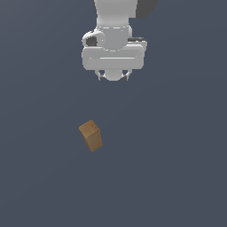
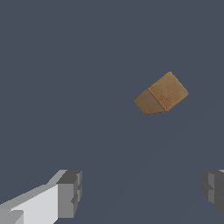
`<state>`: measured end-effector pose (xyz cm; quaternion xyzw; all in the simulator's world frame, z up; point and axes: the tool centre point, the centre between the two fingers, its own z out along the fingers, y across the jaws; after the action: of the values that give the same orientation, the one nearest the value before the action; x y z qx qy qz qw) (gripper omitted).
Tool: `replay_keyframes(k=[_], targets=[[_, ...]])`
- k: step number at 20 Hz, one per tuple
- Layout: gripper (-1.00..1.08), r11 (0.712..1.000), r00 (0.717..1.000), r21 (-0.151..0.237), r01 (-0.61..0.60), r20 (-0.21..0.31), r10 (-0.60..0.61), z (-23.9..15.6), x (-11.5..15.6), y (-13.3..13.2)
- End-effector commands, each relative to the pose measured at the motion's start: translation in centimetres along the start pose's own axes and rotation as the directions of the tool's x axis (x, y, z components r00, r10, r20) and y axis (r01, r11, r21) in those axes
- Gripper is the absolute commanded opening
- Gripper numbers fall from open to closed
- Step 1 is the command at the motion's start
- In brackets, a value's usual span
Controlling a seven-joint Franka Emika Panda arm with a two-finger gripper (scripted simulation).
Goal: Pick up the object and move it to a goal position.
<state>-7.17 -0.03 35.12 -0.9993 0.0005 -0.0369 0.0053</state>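
Note:
The object, a small tan-brown wooden block (image 1: 91, 135), stands on the dark grey floor with its lighter square end face turned up. My white gripper (image 1: 113, 78) hangs well above and behind it, a little to the exterior view's right, and is apart from it. In the wrist view the block (image 2: 162, 94) lies ahead of the fingers, nearer the right one. The two grey fingertips (image 2: 70, 193) stand wide apart with nothing between them. The gripper (image 2: 141, 190) is open and empty.
Only the plain dark grey floor (image 1: 177, 177) shows around the block. No goal marker, container or obstacle shows in either view.

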Motion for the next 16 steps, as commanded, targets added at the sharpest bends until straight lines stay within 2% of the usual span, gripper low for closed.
replay_keyframes(k=[1, 10, 16], targets=[[1.0, 1.0, 1.0, 0.0, 0.0, 0.0, 0.0, 0.0, 0.0, 0.0], [1.0, 1.0, 0.999, 0.0, 0.025, -0.032, -0.025, -1.2, 0.4, 0.6], [1.0, 1.0, 0.999, 0.0, 0.024, -0.032, -0.024, -1.2, 0.4, 0.6]])
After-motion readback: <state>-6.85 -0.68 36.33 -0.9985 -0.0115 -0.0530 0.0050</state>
